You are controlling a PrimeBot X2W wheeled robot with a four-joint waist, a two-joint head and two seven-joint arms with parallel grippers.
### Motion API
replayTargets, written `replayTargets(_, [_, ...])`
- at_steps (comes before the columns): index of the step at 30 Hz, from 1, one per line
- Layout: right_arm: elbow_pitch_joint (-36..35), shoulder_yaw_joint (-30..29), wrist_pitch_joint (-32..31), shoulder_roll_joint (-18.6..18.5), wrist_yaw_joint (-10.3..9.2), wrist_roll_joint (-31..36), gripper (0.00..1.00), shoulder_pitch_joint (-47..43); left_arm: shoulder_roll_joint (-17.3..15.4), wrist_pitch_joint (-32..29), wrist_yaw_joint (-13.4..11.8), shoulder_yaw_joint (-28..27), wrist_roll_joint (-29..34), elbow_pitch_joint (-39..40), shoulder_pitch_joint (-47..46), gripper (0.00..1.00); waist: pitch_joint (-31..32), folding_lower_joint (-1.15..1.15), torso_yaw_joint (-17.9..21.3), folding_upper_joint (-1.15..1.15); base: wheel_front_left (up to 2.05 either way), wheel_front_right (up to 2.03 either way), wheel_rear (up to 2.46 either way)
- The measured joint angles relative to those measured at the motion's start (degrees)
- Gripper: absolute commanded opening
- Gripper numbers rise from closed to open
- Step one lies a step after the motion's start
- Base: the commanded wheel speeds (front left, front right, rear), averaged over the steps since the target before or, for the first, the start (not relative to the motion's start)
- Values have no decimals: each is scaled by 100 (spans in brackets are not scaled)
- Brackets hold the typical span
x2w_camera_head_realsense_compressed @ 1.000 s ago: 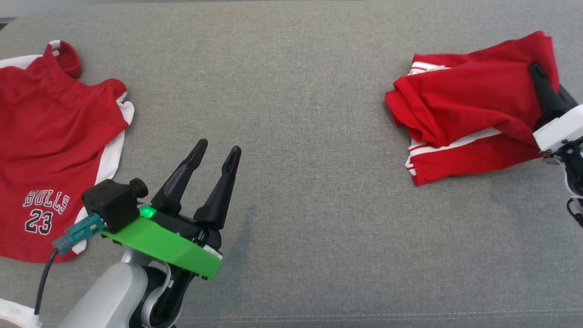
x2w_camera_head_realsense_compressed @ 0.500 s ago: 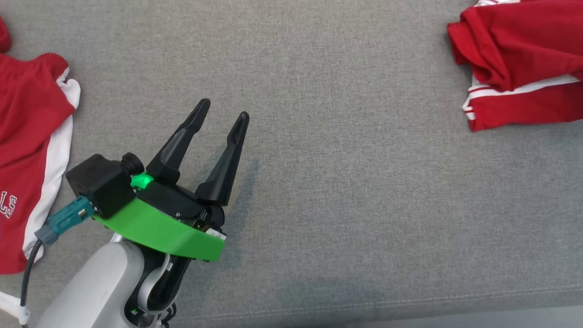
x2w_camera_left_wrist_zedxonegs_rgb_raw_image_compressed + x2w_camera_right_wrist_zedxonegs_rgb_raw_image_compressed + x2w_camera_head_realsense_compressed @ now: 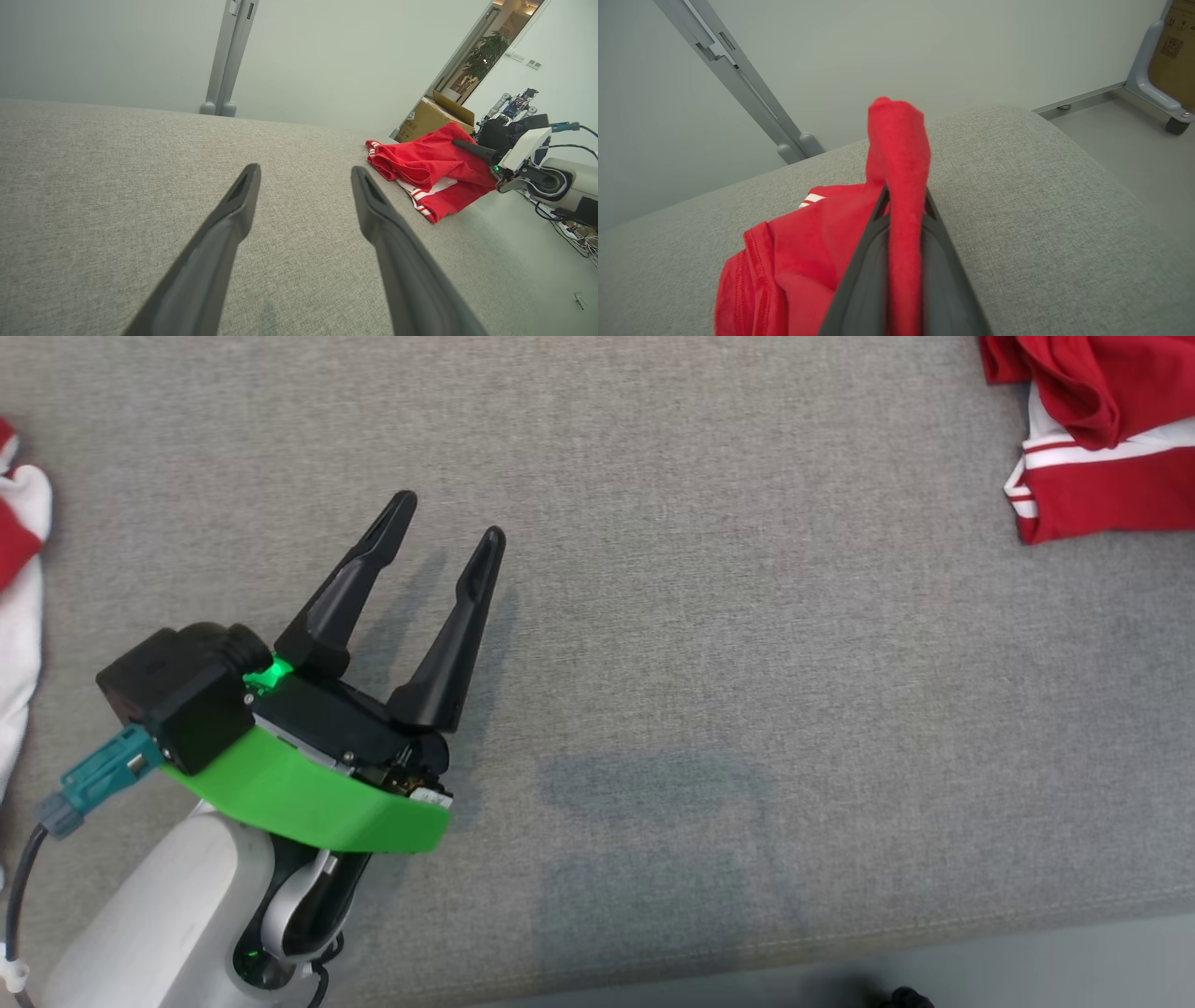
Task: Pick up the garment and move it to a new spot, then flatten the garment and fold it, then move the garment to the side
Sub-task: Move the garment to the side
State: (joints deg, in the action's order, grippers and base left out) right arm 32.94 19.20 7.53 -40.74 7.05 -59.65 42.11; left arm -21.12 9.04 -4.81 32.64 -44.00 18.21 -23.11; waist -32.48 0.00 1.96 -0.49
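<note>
The garment (image 3: 1102,467) is red with white stripes and lies bunched at the far right edge of the grey cushioned surface (image 3: 700,616). In the right wrist view my right gripper (image 3: 903,198) is shut on a raised fold of the garment (image 3: 808,242), which stands up between its fingers. The left wrist view shows that same garment (image 3: 420,172) with the right gripper (image 3: 469,148) pinching its far side. My left gripper (image 3: 448,521) hovers open over bare cushion at the left, well apart from the garment. Nothing sits between its fingers (image 3: 233,210).
A second red and white garment (image 3: 19,569) pokes in at the left edge. The cushion's front edge and the floor (image 3: 1027,971) run along the bottom right. Beyond the surface stand a grey metal post (image 3: 229,56), a cardboard box (image 3: 444,116) and another robot (image 3: 514,100).
The head camera has swung, sliding the whole picture: the striped garment is now in the top right corner and the left jersey is nearly off the frame. Both grippers keep their states.
</note>
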Motion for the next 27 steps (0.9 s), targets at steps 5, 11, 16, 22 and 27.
replayTargets(5, [237,-12,79,25,1,-13,0,35,-35,-144,-1,27,104,97,-137,100,-168,0,193,0,0,0,0])
replayTargets(11, [483,-43,337,-48,-168,242,100,259,-68,-201,-27,58,159,120,-216,100,-400,0,327,0,0,0,0])
replayTargets(16, [646,-83,563,-60,-371,497,100,413,-64,-190,-26,59,159,62,-273,100,-480,0,371,0,0,0,0])
replayTargets(22, [746,-105,666,-44,-464,766,100,450,-3,-89,-10,60,158,-131,-274,100,-340,0,359,0,0,0,0])
replayTargets(27, [654,-52,691,27,-454,1022,100,466,30,18,80,67,142,-330,-273,100,-135,0,358,0,0,0,0])
